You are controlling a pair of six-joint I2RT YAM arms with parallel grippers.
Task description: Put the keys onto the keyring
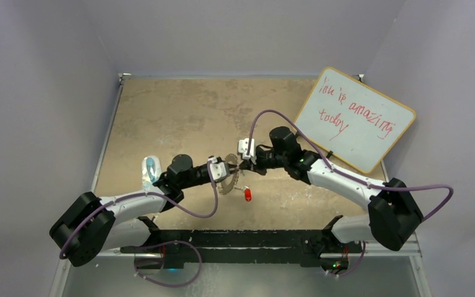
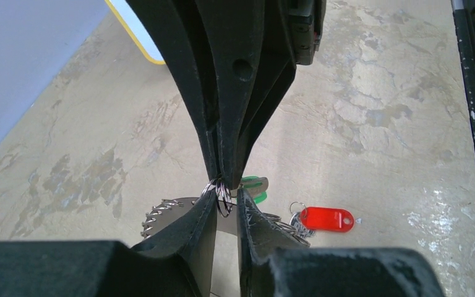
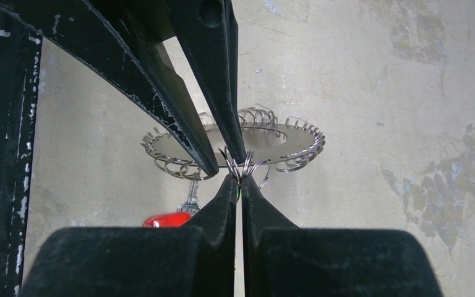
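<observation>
Claws meet nose to nose at mid-frame in the overhead view. The right claw [image 3: 240, 180] is clenched, its tips squeezed together on a small wire loop [image 2: 223, 197] at the near rim of the keyring [image 3: 272, 139]. Opposite it, the left claw [image 2: 229, 204] has its fingers a little apart, straddling that same loop and the rim. Whether it truly grips the ring, I cannot tell.

In the right wrist view the keyring sits flat and level across the centre, its fringe of loops bristling all round. The green-headed key [image 2: 256, 185] is just beside the pinched loop, right of the tips in the left wrist view; whether it is threaded on I cannot tell. The red-headed key [image 2: 326, 218] hangs from the keyring at lower right, apart from the claws.

Further out in the overhead view, a clear bluish object [image 1: 151, 170] sits left of the arms, and a whiteboard [image 1: 355, 120] with red writing leans at upper right.
</observation>
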